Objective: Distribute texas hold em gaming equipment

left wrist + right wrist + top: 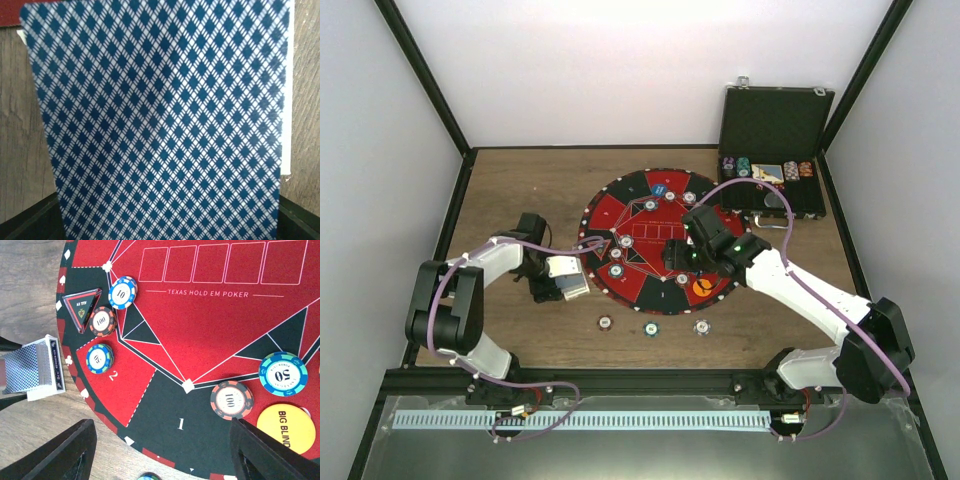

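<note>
Surroundings first: a brown wooden tabletop (520,190) carries a round red-and-black mat (638,232). From the mat's centre in the top view, an open black hinged case (775,125) stands at two o'clock, with rows of chips (765,170) inside. The right arm (810,298) stretches in from five o'clock and covers part of the mat.

The deck of playing cards (27,367) is just off the mat's rim at about nine o'clock; we see blue diamond-lattice backs and white edges. Striped poker chips (231,400) dot the mat. A blue-and-white 10 chip (122,292), an orange-and-black 100 chip (102,321) and a blue 50 chip (99,358) cluster beside the black triangular marker (81,307). An orange Big Blind button (292,427) lies near the sector marked 1. Three loose chips (650,327) rest on bare wood at six o'clock.

The left pincer (568,282) has a finger on either side of the deck; we cannot tell whether they press it. The right pincer (161,437) hangs over sector 1, fingers wide apart, only mat between them.
</note>
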### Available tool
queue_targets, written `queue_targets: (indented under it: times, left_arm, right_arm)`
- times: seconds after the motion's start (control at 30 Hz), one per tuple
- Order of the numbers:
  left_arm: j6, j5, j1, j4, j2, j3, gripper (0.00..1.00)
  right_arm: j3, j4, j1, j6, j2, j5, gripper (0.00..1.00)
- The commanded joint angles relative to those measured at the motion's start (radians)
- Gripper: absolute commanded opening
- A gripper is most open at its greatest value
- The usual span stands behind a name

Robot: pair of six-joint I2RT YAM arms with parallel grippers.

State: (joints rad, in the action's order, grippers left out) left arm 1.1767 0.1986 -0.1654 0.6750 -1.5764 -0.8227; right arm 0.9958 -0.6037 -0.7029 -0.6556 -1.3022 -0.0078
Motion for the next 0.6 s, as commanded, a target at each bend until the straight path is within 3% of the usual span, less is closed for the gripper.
queue_targets:
  times: [0.0, 0.57]
  left_arm:
    - [0.027, -0.003, -0.011, -0.041, -0.049, 0.022, 0.83]
    - [0.011, -0.042, -0.01, -0.138, -0.077, 0.055, 0.69]
  right_arm:
    - [-0.009, 0.012, -0.01, -0.003, 0.024, -0.011, 0.74]
    - [-0.019, 0.021, -0.015, -0.014, 0.025, -0.028, 0.74]
